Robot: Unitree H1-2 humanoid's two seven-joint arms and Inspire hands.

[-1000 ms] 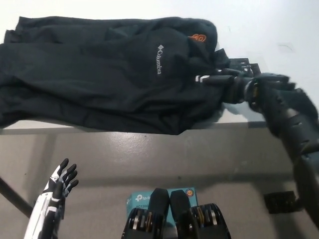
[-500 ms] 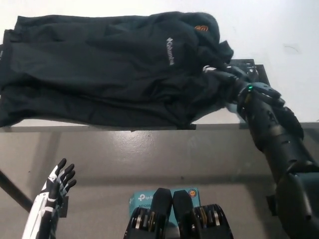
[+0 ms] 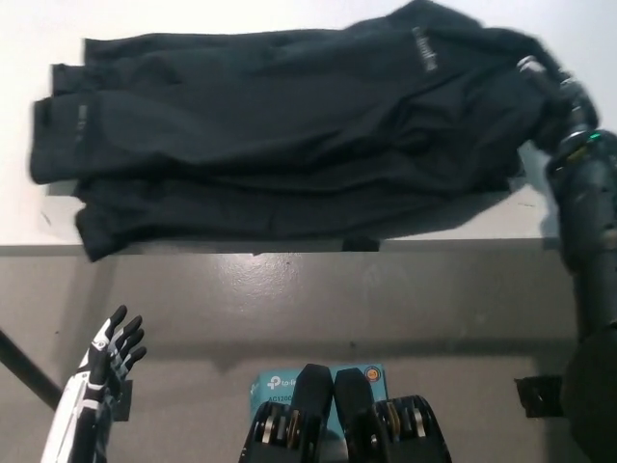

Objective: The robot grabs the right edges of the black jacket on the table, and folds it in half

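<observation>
The black jacket lies spread across the white table, filling most of the upper half of the view and reaching from about 9 o'clock to 2 o'clock, with its near edge along the table's front rim and a small corner hanging just over it at the left. A pale logo (blurred, unreadable here) shows on the cloth up at 1 o'clock. The black right hand sits at 2 o'clock against the jacket's right edge, where the fabric bunches up around it; it appears to be clutching that edge, though the fingers are hidden in the dark cloth, so the grip itself cannot be told for sure. The white left hand rests low at 7 o'clock, well apart from the table, holding nothing, with its dark-tipped fingers spread. A teal box lies on the grey floor at 6 o'clock.
</observation>
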